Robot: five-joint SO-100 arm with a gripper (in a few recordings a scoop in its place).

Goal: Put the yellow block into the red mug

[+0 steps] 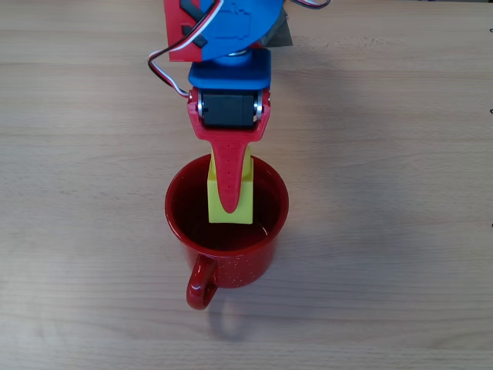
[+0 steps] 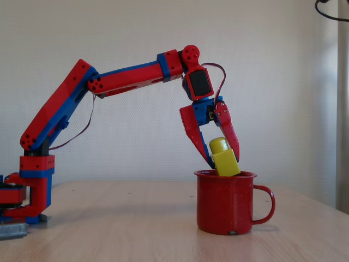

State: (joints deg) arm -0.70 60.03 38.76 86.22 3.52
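Observation:
The red mug (image 1: pixel 231 266) stands on the wooden table with its handle toward the bottom of the overhead view, and toward the right on the mug (image 2: pixel 226 204) in the fixed view. The yellow block (image 1: pixel 245 202) hangs tilted at the mug's mouth, stud uppermost. Seen from the side, the yellow block (image 2: pixel 223 158) has its lower end just below the rim. My red gripper (image 2: pixel 224 162) reaches down from above with a finger on each side of the block, opening around it. From overhead, one finger of the gripper (image 1: pixel 229 204) covers the middle of the block.
The red-and-blue arm's base (image 2: pixel 30 191) sits at the far left of the fixed view, well away from the mug. Bare wooden table (image 1: pixel 385 154) surrounds the mug on all sides.

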